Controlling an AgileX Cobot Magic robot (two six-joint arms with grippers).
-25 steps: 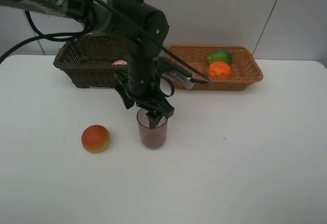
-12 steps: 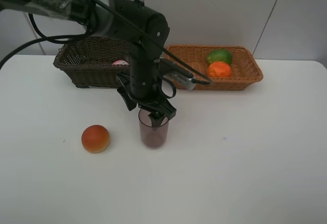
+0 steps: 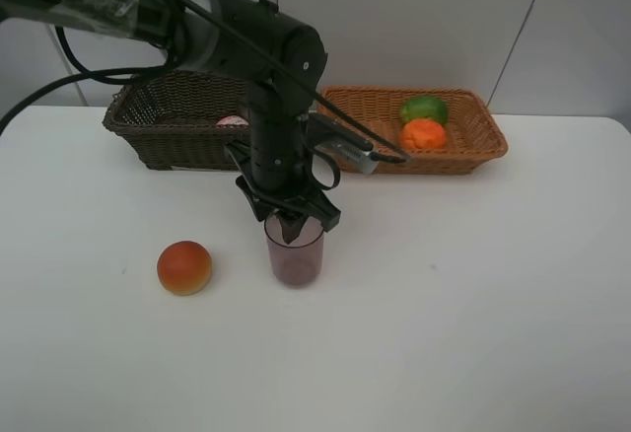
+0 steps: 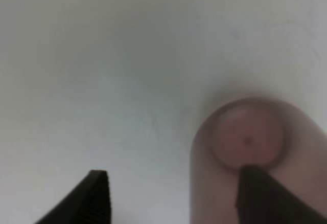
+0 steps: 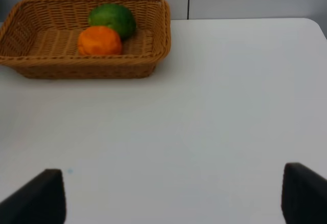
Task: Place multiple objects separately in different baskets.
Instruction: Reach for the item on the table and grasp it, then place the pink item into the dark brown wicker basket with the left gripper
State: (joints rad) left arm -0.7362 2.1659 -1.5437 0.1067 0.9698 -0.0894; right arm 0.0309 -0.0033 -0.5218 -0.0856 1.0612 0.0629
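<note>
Near the middle of the white table [image 3: 473,333], left gripper [image 3: 293,221] over the translucent purple cup [image 3: 294,259]
Its fingers [image 4: 97,201] spread, one inside the rim, one outside; right gripper [image 5: 173,193] spread, empty. Likely light, thin, slick: pinch the wall gently

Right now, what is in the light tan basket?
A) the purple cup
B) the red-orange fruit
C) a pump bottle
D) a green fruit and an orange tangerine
D: the green fruit and orange tangerine lie side by side in the tan basket, while the purple cup and red-orange fruit sit on the table.
</note>
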